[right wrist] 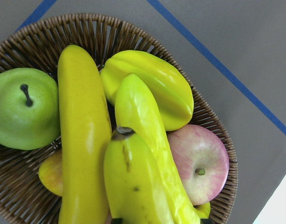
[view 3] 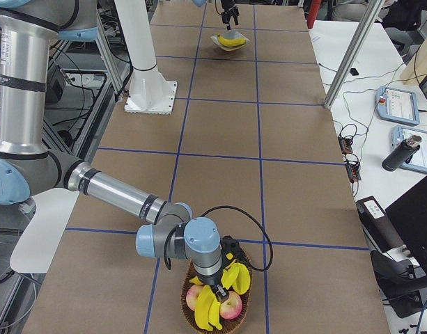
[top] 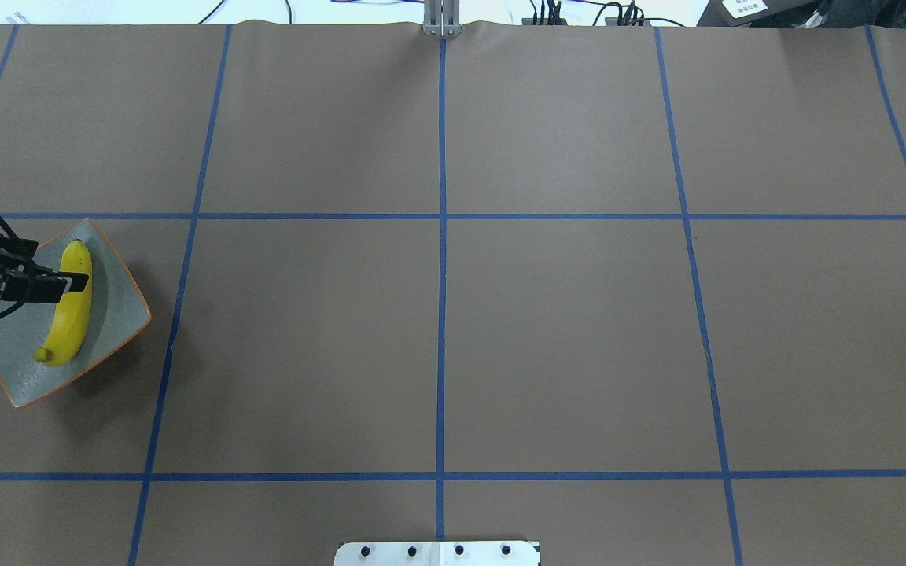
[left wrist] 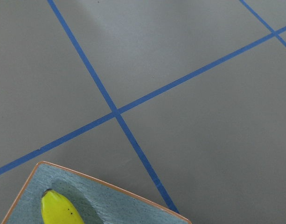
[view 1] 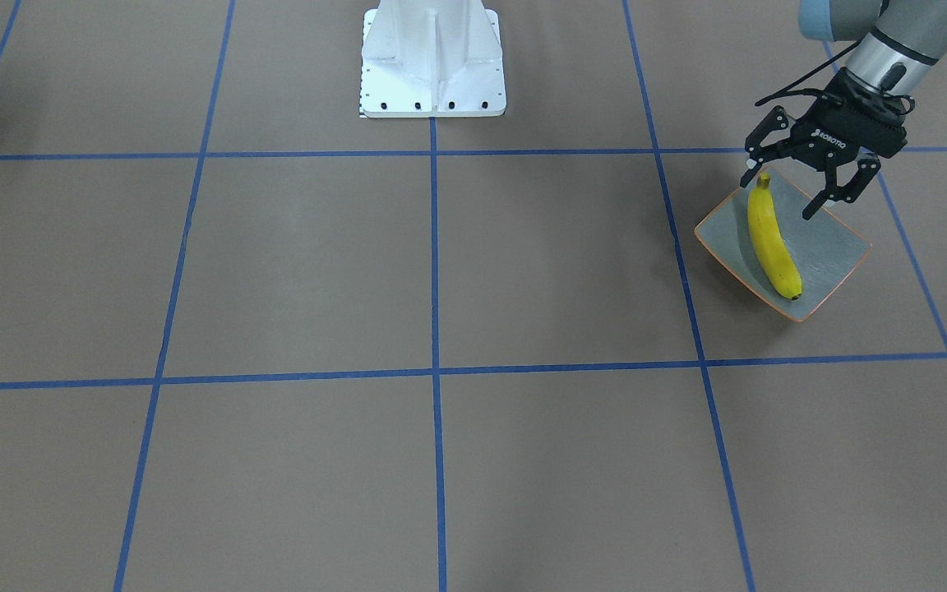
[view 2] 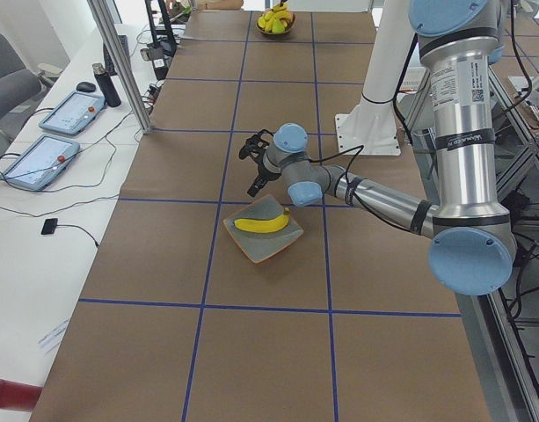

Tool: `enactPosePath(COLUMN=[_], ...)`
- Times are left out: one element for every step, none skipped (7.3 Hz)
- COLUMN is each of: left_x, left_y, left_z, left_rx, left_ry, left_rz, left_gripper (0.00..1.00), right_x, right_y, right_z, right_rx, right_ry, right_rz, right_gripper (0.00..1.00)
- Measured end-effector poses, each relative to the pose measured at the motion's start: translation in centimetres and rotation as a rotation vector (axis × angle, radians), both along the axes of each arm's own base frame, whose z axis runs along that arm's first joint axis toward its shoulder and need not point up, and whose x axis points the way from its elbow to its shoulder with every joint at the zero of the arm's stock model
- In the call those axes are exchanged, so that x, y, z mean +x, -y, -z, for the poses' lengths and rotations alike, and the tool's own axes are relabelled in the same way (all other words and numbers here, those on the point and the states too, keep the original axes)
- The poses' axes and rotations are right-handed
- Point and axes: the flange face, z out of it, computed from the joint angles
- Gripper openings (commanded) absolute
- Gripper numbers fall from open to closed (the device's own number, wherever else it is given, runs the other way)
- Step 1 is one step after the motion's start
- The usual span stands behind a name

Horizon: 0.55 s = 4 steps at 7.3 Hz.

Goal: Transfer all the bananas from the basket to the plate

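One banana lies lengthwise on the plate, its stem toward the robot. The other bananas are in the basket, well apart from the plate at the opposite end of the tabletop. At least three of them are piled there among a starfruit, a green apple and a red apple. The left pincer hangs over the plate's robot-side end, high above it, spread wide and holding nothing. The right pincer is far from the plate, down among the basket's bananas. It is partly open there. The bananas look light, smooth-skinned and fairly firm, so they are likely to slip or roll in a loose grip. The best hold is probably across the thick middle of the topmost one, square to its length, clamped gently and lifted straight up so the apples are not dragged along.
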Motion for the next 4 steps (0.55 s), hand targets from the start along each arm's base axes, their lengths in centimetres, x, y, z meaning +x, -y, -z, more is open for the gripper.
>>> enactPosePath(left_x=[0.01,0.02,0.02,0.03], left_y=[0.01,0.02,0.04,0.04], left_z=[0.0,0.01,0.03,0.03], left_rx=[0.0,0.0,0.001,0.001], left_ry=[0.0,0.0,0.0,0.0], left_rz=[0.0,0.0,0.001,0.001], left_gripper=[1.0,1.0,1.0,1.0], right_x=[-0.07,-0.16,-0.28,-0.43], right_y=[-0.05,-0.15,-0.28,-0.33], right_z=[-0.15,-0.39,-0.75,-0.96], right_rx=[-0.004,-0.01,-0.019,-0.025], right_ry=[0.0,0.001,0.002,0.004], right_rz=[0.001,0.001,0.0,0.001], right_gripper=[0.81,0.79,0.75,0.72])
